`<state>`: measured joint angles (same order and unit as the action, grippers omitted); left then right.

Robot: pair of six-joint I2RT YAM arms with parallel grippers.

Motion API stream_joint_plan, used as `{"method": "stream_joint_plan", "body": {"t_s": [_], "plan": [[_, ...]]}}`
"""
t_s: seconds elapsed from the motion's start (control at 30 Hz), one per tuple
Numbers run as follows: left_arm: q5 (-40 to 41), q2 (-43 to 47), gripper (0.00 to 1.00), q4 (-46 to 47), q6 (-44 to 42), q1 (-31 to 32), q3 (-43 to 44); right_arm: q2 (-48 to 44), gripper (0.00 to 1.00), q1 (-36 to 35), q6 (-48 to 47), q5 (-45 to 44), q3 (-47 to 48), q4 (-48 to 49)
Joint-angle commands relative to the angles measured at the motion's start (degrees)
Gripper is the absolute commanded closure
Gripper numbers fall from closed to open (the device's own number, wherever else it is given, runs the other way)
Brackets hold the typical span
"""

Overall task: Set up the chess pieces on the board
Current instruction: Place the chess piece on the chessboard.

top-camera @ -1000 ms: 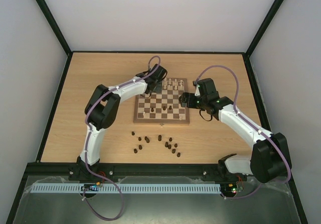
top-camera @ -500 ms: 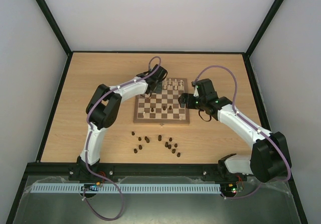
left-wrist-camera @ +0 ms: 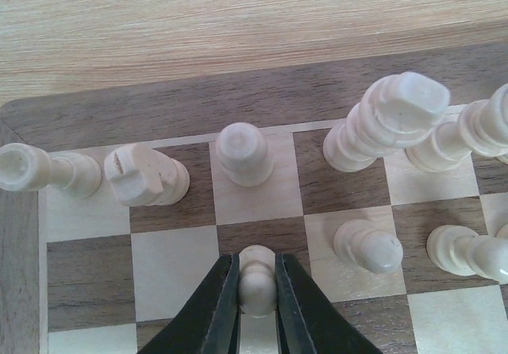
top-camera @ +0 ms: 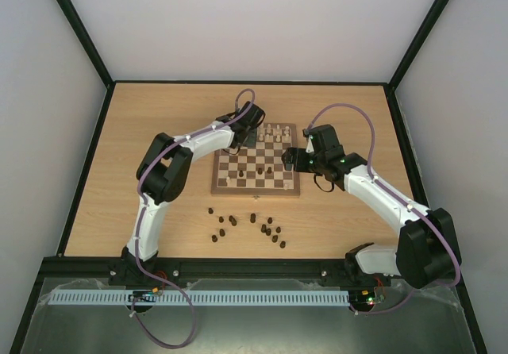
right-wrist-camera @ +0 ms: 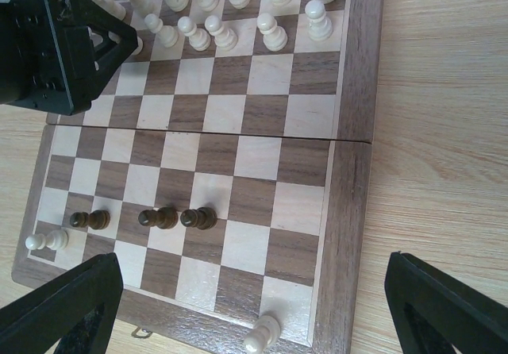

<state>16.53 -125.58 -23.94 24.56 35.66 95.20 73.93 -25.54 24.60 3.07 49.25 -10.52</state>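
Observation:
The board (top-camera: 254,191) lies mid-table. Cream chess pieces (top-camera: 274,133) line its far rows. My left gripper (top-camera: 248,136) is at the board's far-left corner, shut on a cream pawn (left-wrist-camera: 257,278) that stands on a dark square in the second row. Ahead of it stand a cream rook (left-wrist-camera: 24,167), knight (left-wrist-camera: 141,175) and bishop (left-wrist-camera: 242,151). My right gripper (right-wrist-camera: 254,290) hangs open over the board's right side and holds nothing. Below it are three dark pawns (right-wrist-camera: 159,217) and a cream pawn (right-wrist-camera: 263,332) near the border (right-wrist-camera: 349,211).
Several loose dark pieces (top-camera: 266,229) lie scattered on the tabletop between the board and the arm bases. Another cream piece (right-wrist-camera: 46,240) sits at the board's near corner. Black frame rails edge the table (top-camera: 143,132).
The right gripper has edged slightly left over the board's right side. The left gripper stays at the far-left corner with the cream pawn in its jaws.

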Motion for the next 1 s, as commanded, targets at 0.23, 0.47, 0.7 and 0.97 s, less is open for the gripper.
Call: {"method": "stream_joint_plan", "body": {"t_s": [0.23,0.47,0.7,0.97], "plan": [[0.31,-1.6,0.81,-0.6,-0.98,-0.15,2.01,0.09,0.08,-0.56,-0.52,-0.98,-0.26,-0.55],[0.25,-1.51,0.8,-0.33,-0.91,-0.15,2.01,0.27,0.08,-0.74,-0.55,-0.93,-0.25,-0.52],[-0.28,-1.34,0.78,0.12,-1.09,0.1,2.18,0.57,0.08,-0.91,-0.61,-0.97,-0.19,-0.48],[-0.62,-1.12,0.76,0.59,-1.18,0.36,2.1,0.93,0.08,-1.09,-0.61,-1.02,-0.1,-0.48]]}}
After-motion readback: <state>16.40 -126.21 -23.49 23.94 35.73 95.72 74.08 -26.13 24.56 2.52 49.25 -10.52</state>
